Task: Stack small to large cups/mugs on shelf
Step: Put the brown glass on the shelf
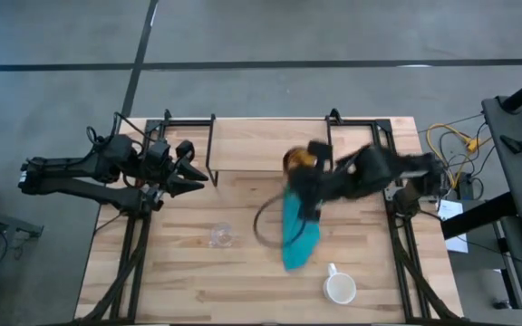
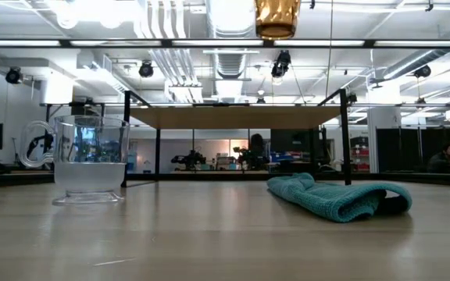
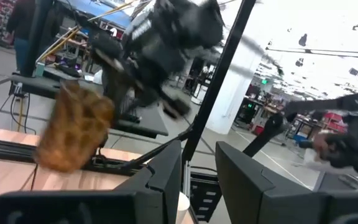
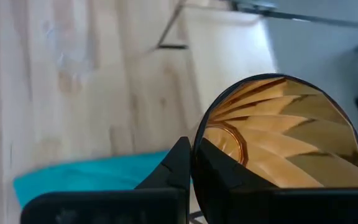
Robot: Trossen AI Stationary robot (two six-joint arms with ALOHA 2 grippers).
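Note:
My right gripper (image 1: 308, 167) reaches in from the table's right and is shut on the amber textured cup (image 1: 297, 161), high above the table near the shelf (image 1: 270, 145). In the low view the amber cup (image 2: 276, 17) hangs well above the shelf's board (image 2: 233, 117). The clear glass (image 1: 220, 235) stands on its base on the tabletop, and the white mug (image 1: 340, 288) stands near the near edge. My left gripper (image 1: 198, 175) waits open by the shelf's left end. My right gripper holds the amber cup by its rim (image 4: 196, 140). One finger (image 4: 225, 177) is inside the cup and the other finger (image 4: 173, 168) is outside against the wall. The cup is lifted clear of the table and shelf and hangs below the fingers, slightly tilted (image 3: 73, 127).
A teal cloth (image 1: 299, 235) lies crumpled on the table under the right arm, between the glass and the mug. A dark cable loop (image 1: 265, 226) hangs from the right arm. The shelf's black legs (image 2: 157, 148) stand at the far side. Bare wood lies along the near left.

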